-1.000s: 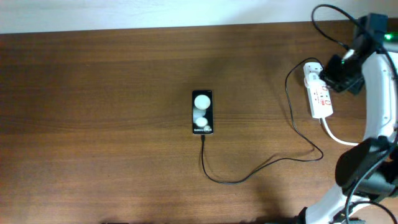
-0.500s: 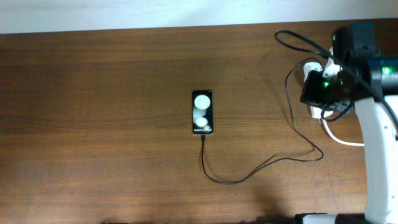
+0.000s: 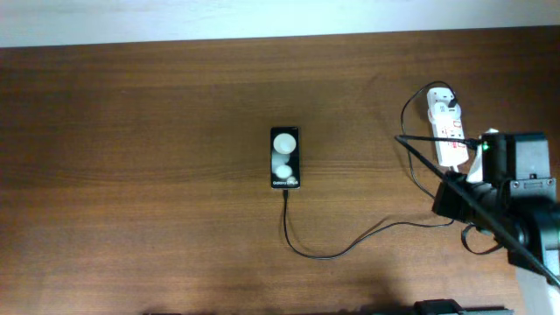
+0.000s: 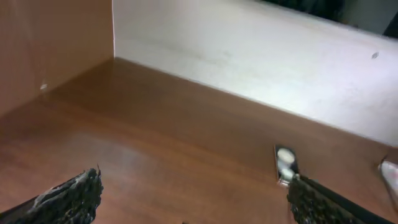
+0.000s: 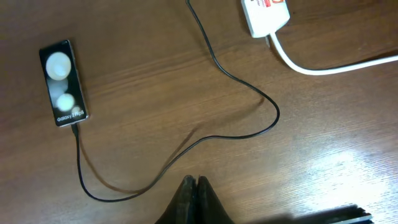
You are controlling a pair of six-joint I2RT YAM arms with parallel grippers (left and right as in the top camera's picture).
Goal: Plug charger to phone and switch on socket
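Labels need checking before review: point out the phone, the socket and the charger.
phone (image 3: 285, 157): overhead, middle of its black face.
socket (image 3: 449, 135): overhead, white face by the red marks.
charger (image 3: 325, 257): overhead, bottom of the cable's loop below the phone.

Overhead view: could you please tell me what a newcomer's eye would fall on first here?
The black phone, with two white round patches, lies alone in the middle of the dark wooden table. The thin black charger cable loops from the phone's text end across to the white socket at the far right. The right gripper, shut, hovers over the table near that cable.
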